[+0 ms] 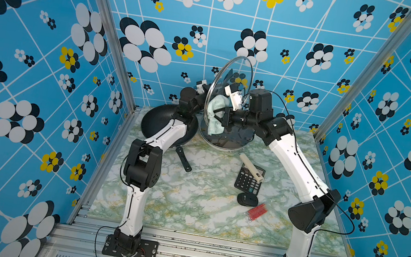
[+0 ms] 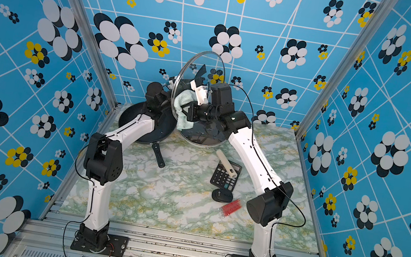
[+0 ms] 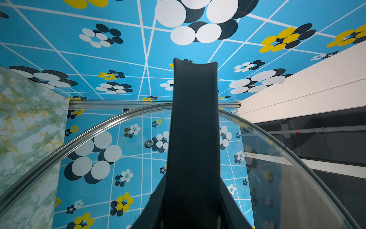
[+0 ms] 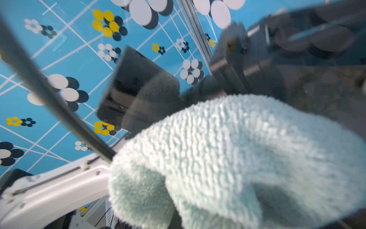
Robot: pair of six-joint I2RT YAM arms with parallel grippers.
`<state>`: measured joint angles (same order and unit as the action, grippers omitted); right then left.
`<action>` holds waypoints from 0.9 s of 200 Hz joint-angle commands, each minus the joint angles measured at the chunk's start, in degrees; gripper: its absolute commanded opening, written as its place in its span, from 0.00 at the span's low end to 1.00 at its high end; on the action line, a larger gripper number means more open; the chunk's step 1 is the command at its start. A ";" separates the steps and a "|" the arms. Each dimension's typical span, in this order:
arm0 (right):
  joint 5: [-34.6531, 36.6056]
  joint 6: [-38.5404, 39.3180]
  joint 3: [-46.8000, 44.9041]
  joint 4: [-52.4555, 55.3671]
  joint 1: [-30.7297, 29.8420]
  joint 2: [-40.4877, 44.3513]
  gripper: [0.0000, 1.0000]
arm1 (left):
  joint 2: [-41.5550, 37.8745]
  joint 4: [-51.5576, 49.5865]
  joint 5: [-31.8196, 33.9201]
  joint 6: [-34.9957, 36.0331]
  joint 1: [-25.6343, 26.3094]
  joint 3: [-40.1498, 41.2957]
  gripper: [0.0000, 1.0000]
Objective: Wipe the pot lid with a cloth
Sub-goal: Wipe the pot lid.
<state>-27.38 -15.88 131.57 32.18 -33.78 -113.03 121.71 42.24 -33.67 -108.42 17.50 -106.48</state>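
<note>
Two arms meet over the far edge of the table [image 1: 186, 204], and the split of work explains the pose. On the far side of the glass, the left gripper [image 3: 195, 83] is clamped on the pot lid [image 1: 240, 66] and holds it up on edge, turned toward the other arm. Exactly where it bites is hidden by its own finger. The right gripper [image 1: 219, 115] is pinched fully closed on the cloth [image 1: 215, 102], a mint-green wad pressed against the lid's near face with a loose end hanging down. Standing the lid up likely gives the rag a firm, reachable surface. The frying pan [image 1: 152, 122] sits in the far left corner. The calculator [image 1: 247, 182] and the red packet [image 1: 257, 211] lie well apart from the lid, a little right of centre.
</note>
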 commanded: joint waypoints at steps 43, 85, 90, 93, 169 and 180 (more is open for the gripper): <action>2.75 -1.45 30.01 2.60 7.06 -13.61 0.00 | -1.98 8.06 -8.27 -0.36 2.00 -3.50 0.00; 6.19 -3.28 22.47 -0.69 12.35 -12.83 0.00 | -2.78 10.27 -12.20 -0.74 1.89 -5.70 0.00; 6.49 -3.24 21.64 -0.88 12.82 -12.80 0.00 | -2.74 10.49 -12.73 -0.83 1.88 -6.30 0.00; 6.54 -3.23 21.18 -0.98 12.97 -12.76 0.00 | -2.73 10.62 -13.02 -0.97 1.85 -6.65 0.00; 3.84 -7.31 -3.79 -9.51 13.78 -7.37 0.00 | -0.70 16.23 -11.23 -5.60 0.59 -13.05 0.00; 2.97 -7.30 -8.52 -11.60 12.61 -5.69 0.00 | 0.04 16.65 -10.03 -6.42 0.35 -13.83 0.00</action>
<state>-22.13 -20.73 132.57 25.54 -19.31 -121.10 123.00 43.55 -42.81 -110.85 16.82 -113.69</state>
